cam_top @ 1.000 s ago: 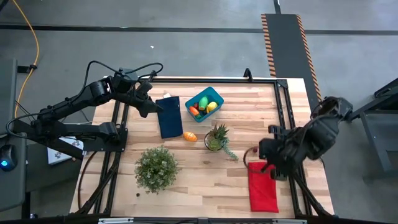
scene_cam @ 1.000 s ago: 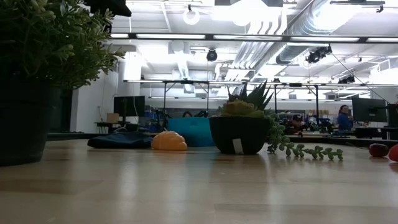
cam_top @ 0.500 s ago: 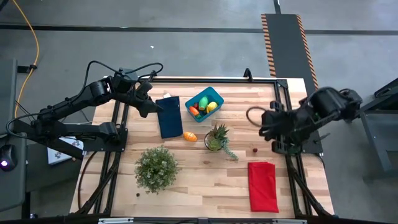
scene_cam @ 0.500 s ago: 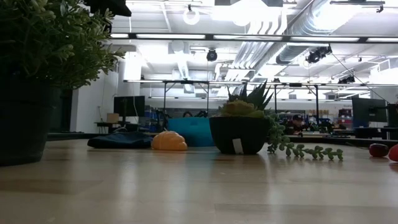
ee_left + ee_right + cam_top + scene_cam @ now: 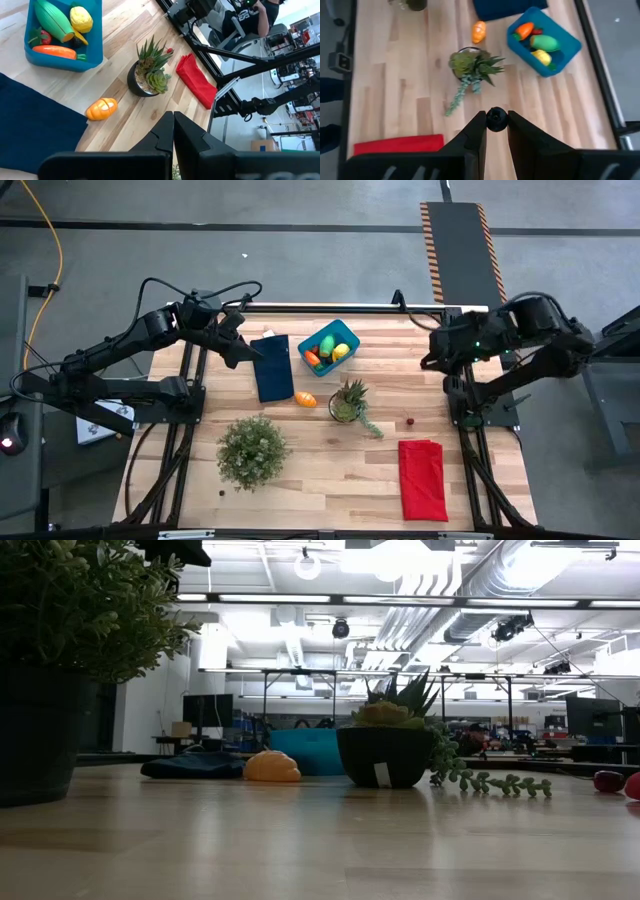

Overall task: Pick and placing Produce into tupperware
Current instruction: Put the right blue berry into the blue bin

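The tupperware (image 5: 329,347) is set diagonally at the worktop's (image 5: 320,470) far centre. A small dark round item (image 5: 496,119) is clamped in the right gripper (image 5: 496,122) jaws. The left gripper (image 5: 173,131) jaws are together.

Count of things on the tabletop

One blue tupperware (image 5: 329,346) holding several produce pieces (image 5: 60,27); one orange piece (image 5: 306,399) loose on the wood; two potted plants (image 5: 252,450); two cloths, one dark blue (image 5: 272,367), one red (image 5: 422,478); one small dark red berry (image 5: 409,421).

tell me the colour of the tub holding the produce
Bright blue tub, clearest in the left wrist view.
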Tool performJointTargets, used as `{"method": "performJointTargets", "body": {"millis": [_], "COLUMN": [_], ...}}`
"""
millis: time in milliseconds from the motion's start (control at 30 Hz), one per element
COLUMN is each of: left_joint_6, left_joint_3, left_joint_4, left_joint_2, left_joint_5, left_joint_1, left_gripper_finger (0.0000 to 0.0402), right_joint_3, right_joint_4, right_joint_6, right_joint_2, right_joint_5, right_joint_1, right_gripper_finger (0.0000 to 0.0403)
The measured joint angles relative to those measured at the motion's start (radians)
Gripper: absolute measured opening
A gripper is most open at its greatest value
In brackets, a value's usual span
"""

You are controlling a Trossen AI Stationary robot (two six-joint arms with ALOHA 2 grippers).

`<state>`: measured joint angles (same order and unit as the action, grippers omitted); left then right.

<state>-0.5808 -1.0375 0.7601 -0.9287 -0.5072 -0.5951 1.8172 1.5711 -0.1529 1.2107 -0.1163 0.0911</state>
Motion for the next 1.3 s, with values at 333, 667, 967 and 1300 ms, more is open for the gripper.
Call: {"method": "performJointTargets", "body": {"millis": [333,667,967,1300], "left_joint_6": [-0.001,0.004,0.054,0.106], "left_joint_3": [0.000,0.000,0.000,0.000], "left_joint_4": [0.000,0.000,0.000,0.000], "left_joint_2": [0.000,0.000,0.000,0.000], "left_joint_5": [0.021,0.022,0.025,0.022], "left_joint_1": [0.000,0.000,0.000,0.000], "left_gripper_finger": [0.0001,0.0001,0.0001,0.0001], "right_joint_3": [0.000,0.000,0.000,0.000], "right_joint_4": [0.000,0.000,-0.003,-0.123], "right_joint_6": [0.201,0.351,0.465,0.489], "right_joint_2": [0.001,0.009,0.094,0.222], "right_joint_5": [0.030,0.068,0.129,0.165], "right_joint_1": [-0.218,-0.434,-0.606,-0.660], "right_gripper_finger": [0.0051,0.0051,0.0051,0.0051]}}
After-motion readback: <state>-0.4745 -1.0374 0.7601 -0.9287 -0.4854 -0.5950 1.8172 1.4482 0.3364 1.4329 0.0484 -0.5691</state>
